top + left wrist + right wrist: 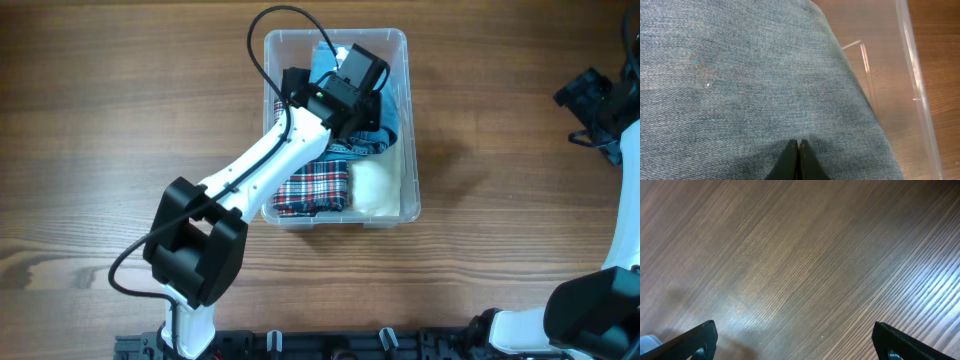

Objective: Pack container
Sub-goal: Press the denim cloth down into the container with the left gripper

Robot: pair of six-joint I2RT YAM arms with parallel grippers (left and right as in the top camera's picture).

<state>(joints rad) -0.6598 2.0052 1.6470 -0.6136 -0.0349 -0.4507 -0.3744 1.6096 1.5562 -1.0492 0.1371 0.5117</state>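
The clear plastic container (412, 120) stands at the table's back centre. In it lie a folded blue denim garment (386, 128), a red-and-blue plaid garment (312, 188) and a cream garment (375, 185). My left gripper (345, 95) reaches into the container's far half. In the left wrist view its jaws (798, 145) are shut, tips resting on the denim (750, 85), with the container's clear wall (920, 100) to the right. My right gripper (590, 100) is at the far right edge, open and empty (795, 335) over bare wood.
The wooden table (100, 120) surrounds the container. The left arm's white link crosses the container's front left corner. A black rail runs along the table's front edge (330, 345).
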